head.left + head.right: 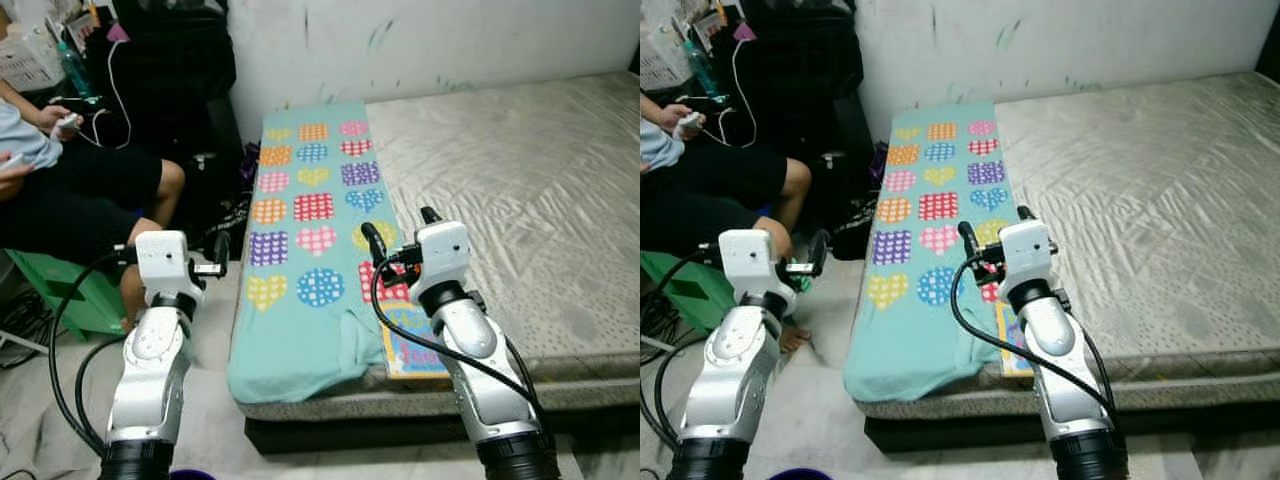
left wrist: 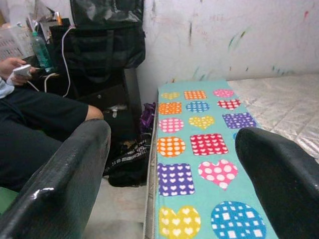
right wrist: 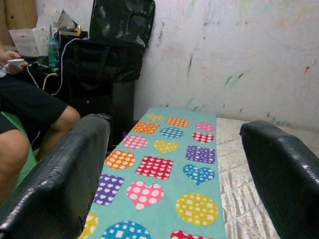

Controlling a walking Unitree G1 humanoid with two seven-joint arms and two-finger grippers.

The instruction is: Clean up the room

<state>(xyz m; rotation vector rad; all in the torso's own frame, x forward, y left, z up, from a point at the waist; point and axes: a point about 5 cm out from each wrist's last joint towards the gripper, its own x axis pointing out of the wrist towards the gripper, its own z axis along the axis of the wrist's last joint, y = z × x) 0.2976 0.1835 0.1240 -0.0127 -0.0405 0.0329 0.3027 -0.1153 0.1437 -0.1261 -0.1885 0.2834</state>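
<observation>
A teal blanket (image 1: 310,210) printed with coloured hearts, circles and squares lies along the left edge of a grey mattress (image 1: 520,200). Its near end hangs over the mattress corner. A colourful book (image 1: 405,350) lies on the mattress beside the blanket's near end, partly under my right arm. My right gripper (image 1: 400,228) hovers open over the blanket's near right part, nothing between its fingers (image 3: 60,179). My left gripper (image 1: 172,250) is open and empty, held over the floor gap left of the mattress, its fingers (image 2: 284,179) framing the blanket.
A person (image 1: 70,190) in black shorts sits on a green stool (image 1: 70,290) at the left, holding a phone. A black bag (image 1: 170,70) stands against the white wall, with a dark bag (image 2: 129,159) on the floor beside the mattress. Cables lie at the far left.
</observation>
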